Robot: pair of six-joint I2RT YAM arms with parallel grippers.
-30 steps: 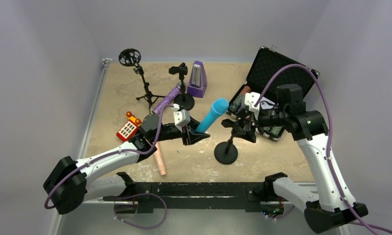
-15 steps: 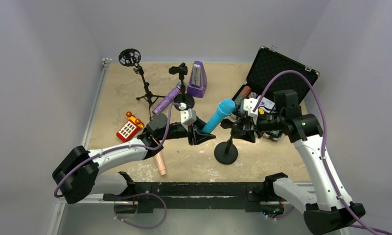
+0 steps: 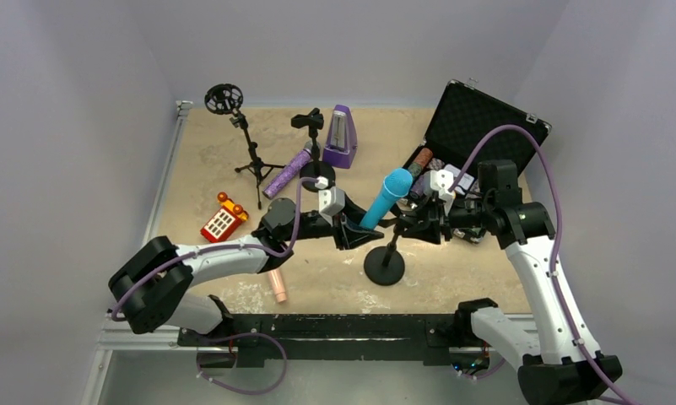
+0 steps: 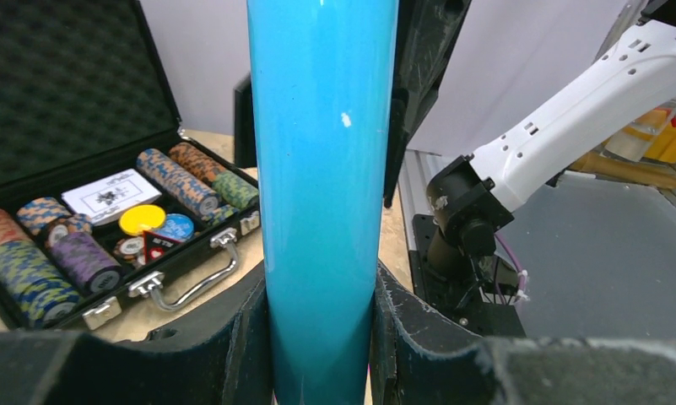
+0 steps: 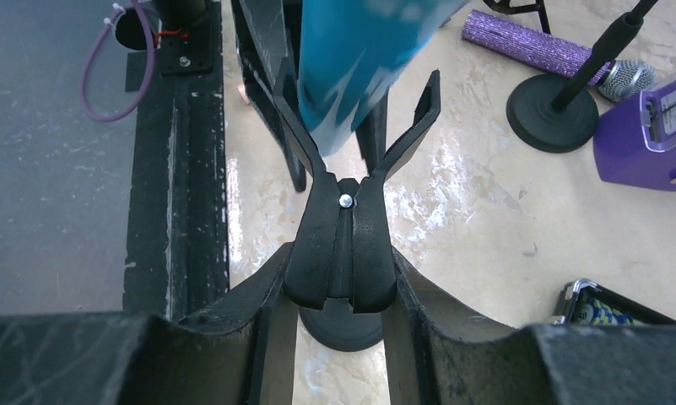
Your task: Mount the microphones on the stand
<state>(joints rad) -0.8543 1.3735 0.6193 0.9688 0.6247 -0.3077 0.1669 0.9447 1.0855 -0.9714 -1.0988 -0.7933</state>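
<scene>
My left gripper is shut on the lower shaft of the cyan-blue microphone, which leans up to the right. Its shaft sits just in front of the spread prongs of the clip on the round-based stand. The right gripper is shut on the clip's two handles, pinching them together. The pale pink microphone lies partly hidden under my left arm. The glittery purple microphone lies on the table farther back.
A second round-based stand and a tripod stand stand at the back. A purple metronome is behind them. The open black case with poker chips sits at the right. A red toy phone lies at the left.
My right gripper has closed on the clip's handles, spreading its prongs. The left arm has carried the blue microphone rightwards, up to the clip.
</scene>
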